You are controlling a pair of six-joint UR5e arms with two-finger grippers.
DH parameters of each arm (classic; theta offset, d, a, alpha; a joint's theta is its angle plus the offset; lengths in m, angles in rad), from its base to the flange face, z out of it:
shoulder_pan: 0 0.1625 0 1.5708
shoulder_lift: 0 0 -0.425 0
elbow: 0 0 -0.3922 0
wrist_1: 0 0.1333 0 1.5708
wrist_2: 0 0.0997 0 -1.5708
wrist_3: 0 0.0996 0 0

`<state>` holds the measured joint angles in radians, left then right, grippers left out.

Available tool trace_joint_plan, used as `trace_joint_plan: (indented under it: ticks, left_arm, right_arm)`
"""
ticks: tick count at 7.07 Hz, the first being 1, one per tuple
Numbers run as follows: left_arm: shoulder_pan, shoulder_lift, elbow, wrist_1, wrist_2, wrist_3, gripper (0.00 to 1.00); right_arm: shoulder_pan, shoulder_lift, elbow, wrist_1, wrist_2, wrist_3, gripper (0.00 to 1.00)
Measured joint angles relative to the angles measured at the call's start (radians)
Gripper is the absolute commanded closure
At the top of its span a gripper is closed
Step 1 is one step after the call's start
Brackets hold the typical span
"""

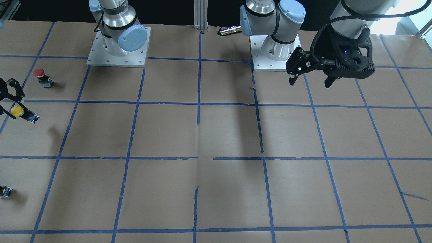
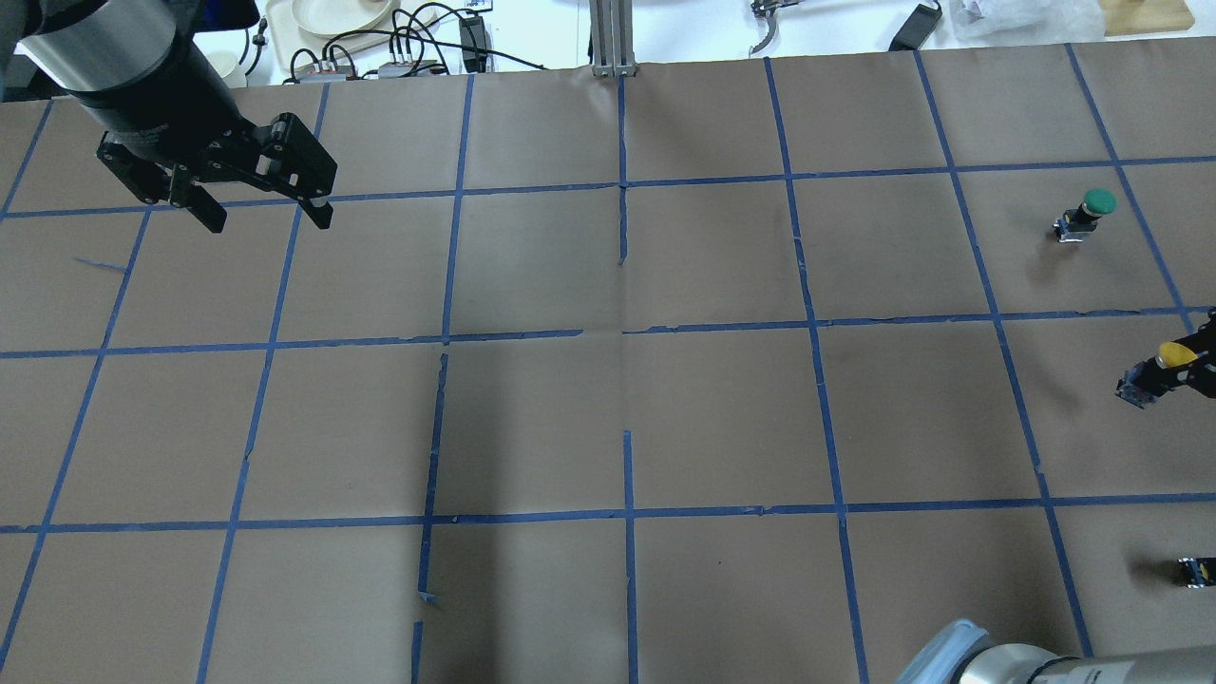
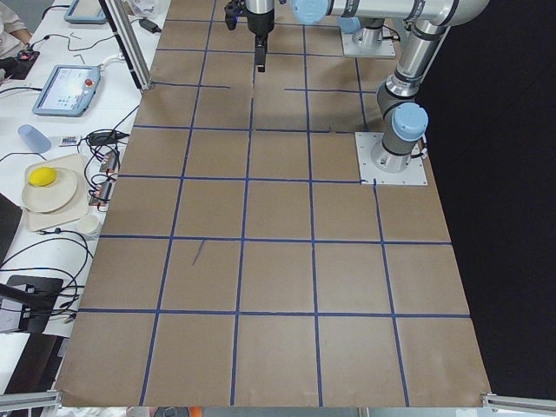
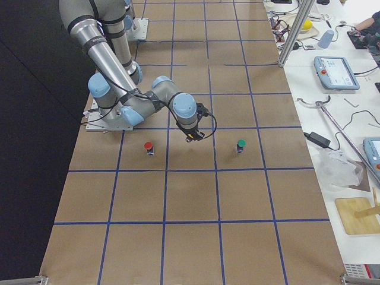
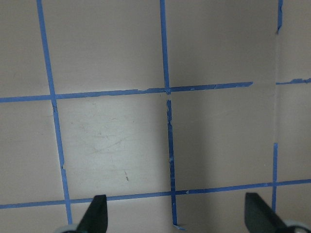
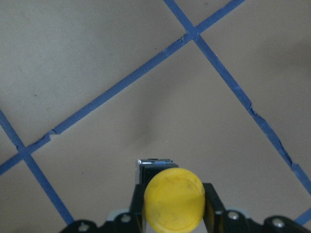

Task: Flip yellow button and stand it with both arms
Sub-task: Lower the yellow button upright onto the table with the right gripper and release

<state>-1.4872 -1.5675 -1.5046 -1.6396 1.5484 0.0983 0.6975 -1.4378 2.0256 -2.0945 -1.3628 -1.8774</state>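
Note:
The yellow button (image 6: 174, 199) is clamped between the fingers of my right gripper (image 6: 174, 213), with its yellow cap facing the wrist camera and its contact block pointing away. It hangs above the table at the robot's far right, seen in the front-facing view (image 1: 17, 110) and in the overhead view (image 2: 1174, 355). Its shadow falls on the paper below. My left gripper (image 2: 261, 217) is open and empty, hovering over the far left of the table; it also shows in the front-facing view (image 1: 310, 80), and its fingertips (image 5: 96, 213) show over bare paper.
A red-capped button (image 1: 41, 77) stands close to the robot side of the right gripper. A green-capped button (image 2: 1089, 211) stands on the far side. Blue tape lines grid the brown paper.

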Motion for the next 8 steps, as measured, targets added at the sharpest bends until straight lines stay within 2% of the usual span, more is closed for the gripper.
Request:
trace_joint_plan:
  ticks: [2, 4, 5, 6, 8]
  left_arm:
    - [-0.015, -0.003, -0.006, 0.055, 0.011, -0.097, 0.00]
    - [-0.047, -0.002, -0.016, 0.075, 0.022, -0.152, 0.00]
    - [-0.053, 0.005, -0.021, 0.080, 0.025, -0.138, 0.00]
    - [-0.055, 0.014, -0.023, 0.082, 0.027, -0.130, 0.00]
    - [-0.057, 0.029, -0.026, 0.078, 0.030, -0.125, 0.00]
  right_arm:
    - [-0.019, 0.071, -0.002, -0.081, 0.013, -0.176, 0.83]
    - [-0.021, 0.111, -0.003, -0.111, 0.054, -0.294, 0.84]
    - [-0.021, 0.113, -0.004, -0.111, 0.067, -0.317, 0.59]
    - [-0.022, 0.114, -0.005, -0.110, 0.073, -0.326, 0.01]
    - [-0.022, 0.114, -0.006, -0.108, 0.084, -0.321, 0.00]
